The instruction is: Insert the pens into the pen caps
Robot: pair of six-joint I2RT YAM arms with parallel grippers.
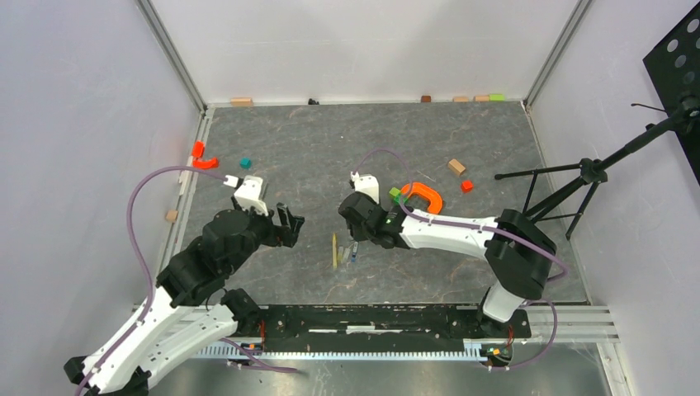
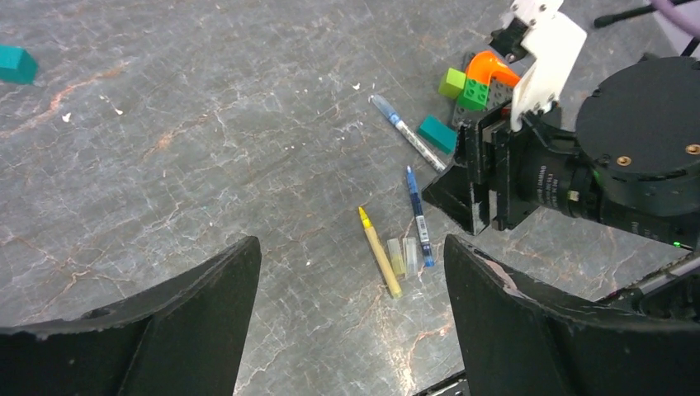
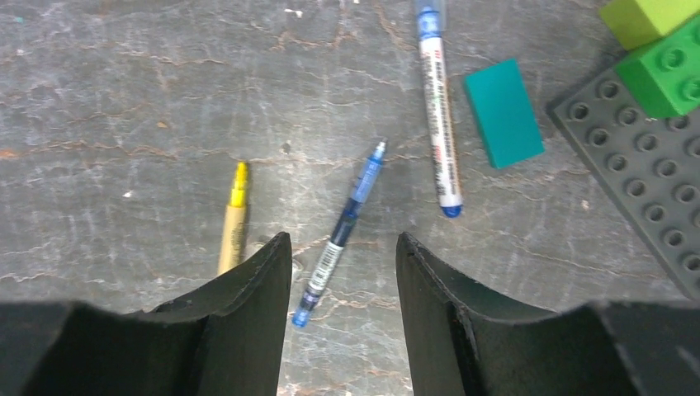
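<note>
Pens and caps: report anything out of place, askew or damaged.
Nothing looks damaged or spilled. The yellow pen and the blue pen lie uncapped, two loose caps between them. The white-barrelled pen lies apart, askew, beside the teal block.

My left gripper (image 2: 351, 252) hovers with jaws spread wide; my right gripper (image 3: 342, 247) hangs low, jaws parted, gripping nothing.

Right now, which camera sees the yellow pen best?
Left wrist: the yellow pen lies whole and clear. Right wrist hides its lower end behind the right tool's finger; the top view shows only a sliver.
</note>
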